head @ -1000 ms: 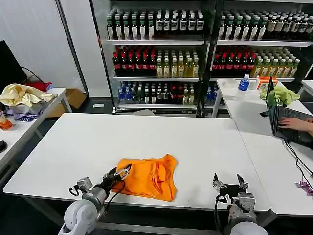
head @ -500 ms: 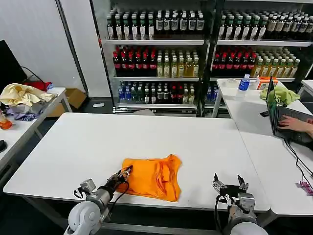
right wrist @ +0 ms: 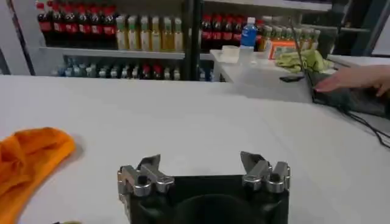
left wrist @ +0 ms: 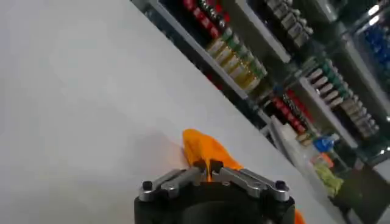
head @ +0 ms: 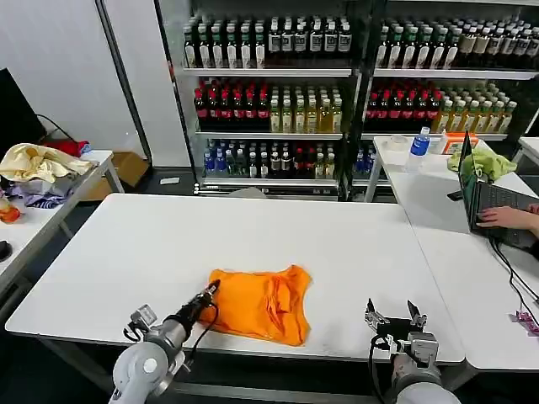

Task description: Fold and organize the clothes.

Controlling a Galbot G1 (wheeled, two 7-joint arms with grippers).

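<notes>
1. The orange T-shirt (head: 260,303) lies crumpled in a rough fold on the white table (head: 253,244), close to its near edge and a little toward the left corner.
2. The left gripper (head: 205,296) sits at the shirt's left edge, its jaws clenched on a pinch of the orange fabric.
3. The right gripper (head: 394,318) waits at the table's near edge, well apart from the shirt, jaws spread wide and holding nothing.

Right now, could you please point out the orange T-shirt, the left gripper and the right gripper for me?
orange T-shirt (head: 261,303), head view, middle of the crumpled fabric.
left gripper (head: 207,294), head view, fingertips at the shirt's left edge.
right gripper (right wrist: 201,163), right wrist view, midway between the open fingertips.
</notes>
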